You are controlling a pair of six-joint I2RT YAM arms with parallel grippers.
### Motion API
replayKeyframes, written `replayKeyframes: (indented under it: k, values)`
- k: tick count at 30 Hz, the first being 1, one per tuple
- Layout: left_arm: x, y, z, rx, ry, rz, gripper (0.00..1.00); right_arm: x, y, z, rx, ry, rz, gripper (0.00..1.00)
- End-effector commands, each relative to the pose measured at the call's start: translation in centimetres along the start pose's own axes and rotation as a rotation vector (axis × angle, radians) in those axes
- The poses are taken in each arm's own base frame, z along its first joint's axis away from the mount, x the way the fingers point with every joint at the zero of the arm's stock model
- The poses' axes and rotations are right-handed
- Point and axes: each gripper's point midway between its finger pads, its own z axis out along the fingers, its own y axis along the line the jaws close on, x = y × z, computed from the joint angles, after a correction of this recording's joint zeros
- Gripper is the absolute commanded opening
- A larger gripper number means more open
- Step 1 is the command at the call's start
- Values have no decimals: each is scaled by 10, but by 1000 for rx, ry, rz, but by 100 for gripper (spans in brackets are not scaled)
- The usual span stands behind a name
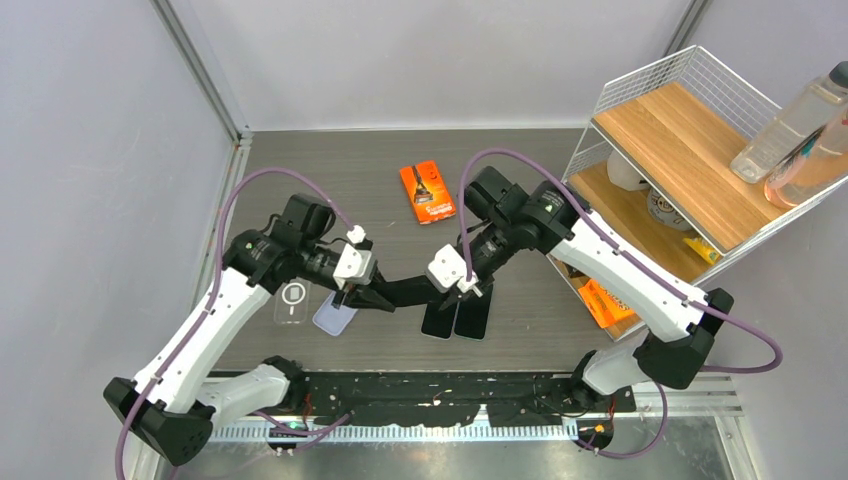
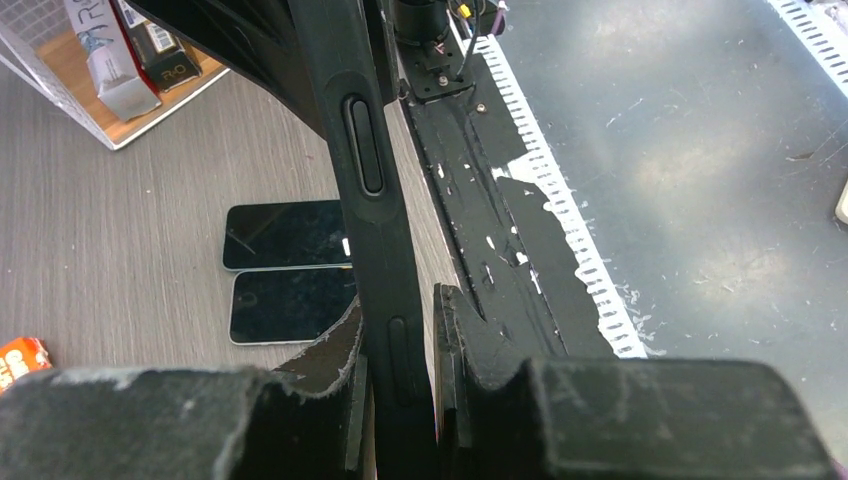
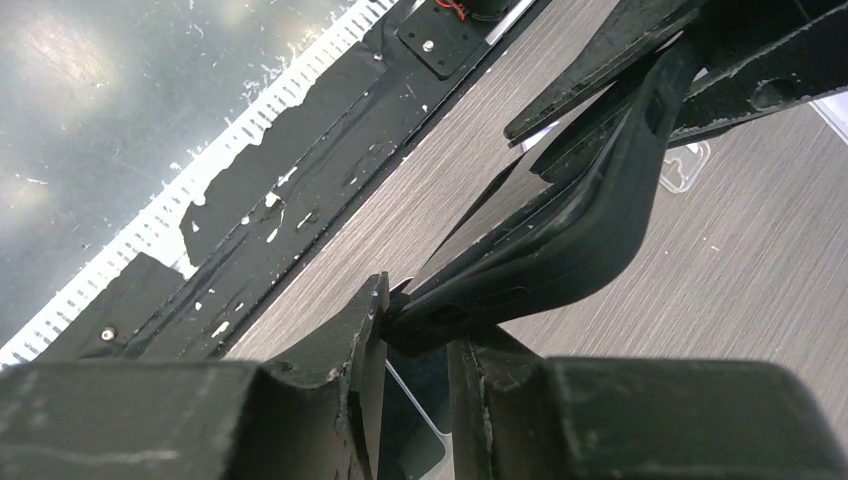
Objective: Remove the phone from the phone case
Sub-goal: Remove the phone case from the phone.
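Above the middle of the table (image 1: 330,170), we see the black phone case (image 1: 405,292) held clear of the surface, spanning the gap between the two arms. The left gripper (image 1: 362,296) has its jaws drawn almost together on one end of the case. In its wrist view the case's side edge, with its long buttons, runs up from between the fingers (image 2: 340,365), which press it from both sides. The right gripper (image 1: 470,288) pinches the opposite end just as narrowly, and in its wrist view the rim of the case bows away from the grip in a curve. We cannot tell whether a handset sits inside the case.

Below the right gripper a dark phone (image 1: 438,320) and a second dark phone (image 1: 473,316) lie flat on the table, side by side. Near the left gripper lie a clear case with a round ring (image 1: 293,305) and a pale case (image 1: 335,318) just beside it. Farther back lies an orange packet (image 1: 428,192). At the right stands a wire shelf (image 1: 650,85) with wooden boards, with bottles (image 1: 790,125) on its top board.
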Motion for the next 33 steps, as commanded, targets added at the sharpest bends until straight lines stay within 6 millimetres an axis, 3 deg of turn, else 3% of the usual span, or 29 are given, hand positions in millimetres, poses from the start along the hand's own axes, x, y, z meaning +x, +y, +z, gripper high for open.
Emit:
replayKeyframes:
  k: [1, 24, 27, 33]
  values:
    - [-5, -40, 7, 144, -30, -20, 0, -2, -14, -15, 81, 53, -115, 5]
    - [16, -48, 18, 208, 54, -8, 0, -7, -17, -11, 82, 79, -141, 5]
    - [16, -42, 19, 183, 62, -11, 0, -8, -17, -10, 83, 69, -121, 6]
    - [13, -26, 11, 96, 79, -6, 0, 10, -28, -17, 198, 140, 2, 7]
